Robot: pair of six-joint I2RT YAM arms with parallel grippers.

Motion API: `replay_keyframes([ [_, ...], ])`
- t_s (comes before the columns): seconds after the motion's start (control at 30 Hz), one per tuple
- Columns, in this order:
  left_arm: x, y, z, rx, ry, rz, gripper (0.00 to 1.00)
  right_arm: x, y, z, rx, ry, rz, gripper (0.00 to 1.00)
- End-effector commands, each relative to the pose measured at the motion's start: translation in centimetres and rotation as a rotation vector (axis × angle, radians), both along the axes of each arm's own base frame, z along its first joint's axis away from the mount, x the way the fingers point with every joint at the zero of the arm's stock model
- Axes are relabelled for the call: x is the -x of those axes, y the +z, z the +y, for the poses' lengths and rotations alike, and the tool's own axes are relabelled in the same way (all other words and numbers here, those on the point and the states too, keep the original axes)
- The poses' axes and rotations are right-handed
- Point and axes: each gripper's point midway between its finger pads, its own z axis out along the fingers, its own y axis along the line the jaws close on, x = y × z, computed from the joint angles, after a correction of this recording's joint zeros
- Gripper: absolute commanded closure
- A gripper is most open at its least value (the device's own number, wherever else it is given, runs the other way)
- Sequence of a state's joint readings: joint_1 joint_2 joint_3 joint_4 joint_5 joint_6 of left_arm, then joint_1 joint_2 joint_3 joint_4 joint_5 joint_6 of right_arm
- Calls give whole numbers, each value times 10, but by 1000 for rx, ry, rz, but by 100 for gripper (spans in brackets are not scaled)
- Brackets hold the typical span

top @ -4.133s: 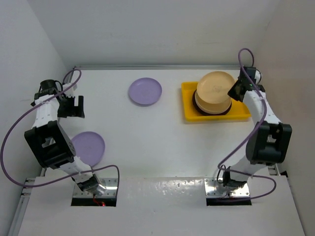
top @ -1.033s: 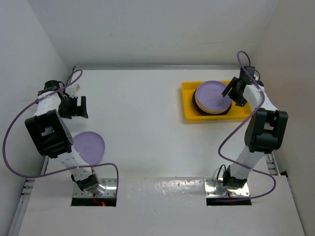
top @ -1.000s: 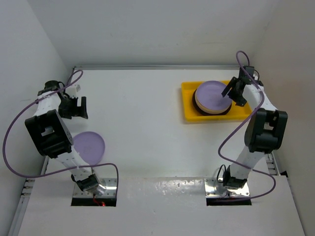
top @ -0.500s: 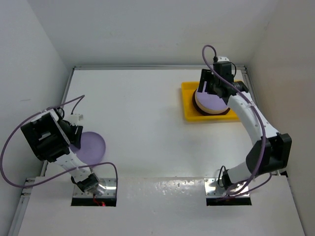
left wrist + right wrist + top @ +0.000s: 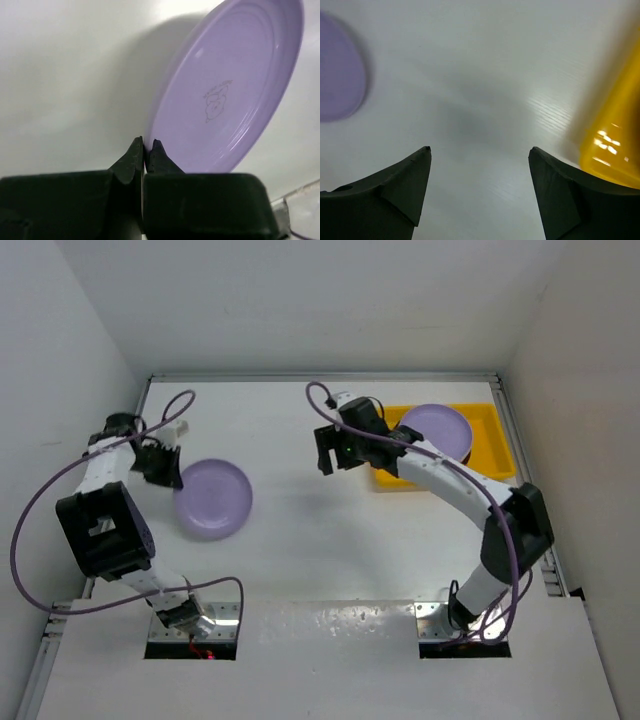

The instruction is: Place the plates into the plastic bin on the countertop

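Note:
A lavender plate (image 5: 212,498) hangs tilted over the left of the white countertop (image 5: 300,550), and my left gripper (image 5: 172,478) is shut on its left rim. The left wrist view shows the black fingertips (image 5: 135,152) pinching the rim of this plate (image 5: 225,90). The yellow plastic bin (image 5: 492,430) sits at the back right, with another lavender plate (image 5: 437,430) on top of what lies in it. My right gripper (image 5: 335,462) hovers open and empty over the countertop, just left of the bin. In its wrist view the right gripper (image 5: 479,149) has the held plate (image 5: 337,75) at far left and the bin (image 5: 615,135) at right.
White walls close in the countertop on the left, back and right. A metal edging strip (image 5: 320,376) runs along the back. Both arm bases (image 5: 190,625) stand at the near edge. Purple cables loop beside each arm.
My left gripper has shut on the plate's rim and carried it up and to the right. My right arm has swung left from over the bin to the countertop's middle, and its gripper has opened.

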State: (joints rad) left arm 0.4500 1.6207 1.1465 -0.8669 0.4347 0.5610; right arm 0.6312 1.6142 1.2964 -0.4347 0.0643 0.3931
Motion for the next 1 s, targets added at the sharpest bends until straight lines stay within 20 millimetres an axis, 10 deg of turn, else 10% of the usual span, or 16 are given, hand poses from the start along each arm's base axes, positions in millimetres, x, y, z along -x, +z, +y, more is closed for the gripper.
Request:
replay_keyframes([
  [0.0,-53,78,-71,109,-145,-257,100,-14,22,47,-83,67,-78,22],
  [0.33,-74,124,-158,139,-278,-306,100,-32,19,67,-131,25,-110,38],
  [0.67,-75,131,-188,151,-336,-292,100,-29,13,76,-196,24,-107,58],
  [0.83,-76,142,-195,189,-358,-315,100,-32,1,78,-190,5,-72,100],
  [0.9,-77,141,-193,179,-353,-315,100,-36,4,72,-214,-29,-74,100],
  [0.97,-79,138,-186,140,-333,-313,65,-46,16,57,-237,-86,-88,100],
])
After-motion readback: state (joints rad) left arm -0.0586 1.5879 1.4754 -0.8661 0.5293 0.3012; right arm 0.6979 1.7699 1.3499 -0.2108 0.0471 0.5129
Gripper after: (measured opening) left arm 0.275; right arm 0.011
